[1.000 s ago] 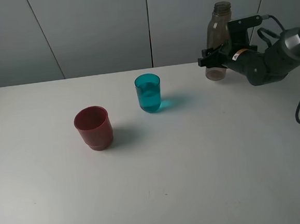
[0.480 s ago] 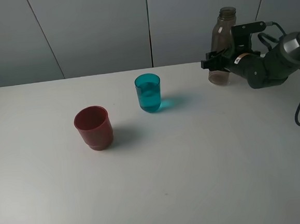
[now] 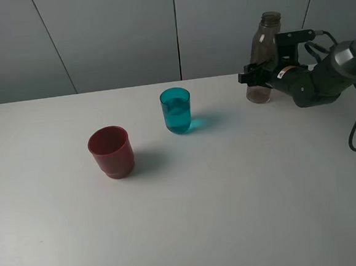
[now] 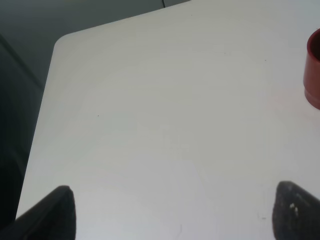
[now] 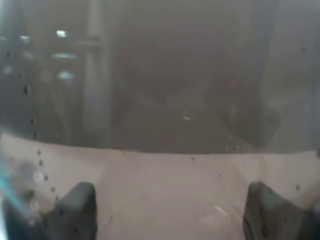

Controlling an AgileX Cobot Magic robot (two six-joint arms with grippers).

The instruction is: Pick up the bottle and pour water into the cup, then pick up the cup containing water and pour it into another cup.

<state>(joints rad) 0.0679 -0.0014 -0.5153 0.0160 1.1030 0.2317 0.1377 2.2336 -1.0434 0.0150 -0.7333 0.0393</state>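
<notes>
From the high camera, the bottle [image 3: 265,40] stands upright on the bench [image 3: 232,196], close to the far edge and near the far right corner. Its long axis is vertical and its open threaded neck points up. The right gripper [image 3: 255,77] reaches in from the right edge, with a jaw on either side of the bottle's lower half. A small sticker [image 3: 282,70] on the arm behind it is too small to read. The teal cup [image 3: 176,110] stands upright, mouth up, near the middle of the bench toward the far edge, and liquid shows inside it. The red cup [image 3: 111,152] stands upright nearer the front and left, well apart from the bottle.

In the left wrist view, the left gripper [image 4: 175,214] is spread wide above bare bench, with nothing between its fingertips [image 4: 56,215]. The red cup [image 4: 314,70] shows at the frame's edge.

In the right wrist view, the bottle's smoky, droplet-flecked wall [image 5: 160,100] fills the frame between the two fingertips [image 5: 75,210]. I cannot tell whether they press on it.
</notes>
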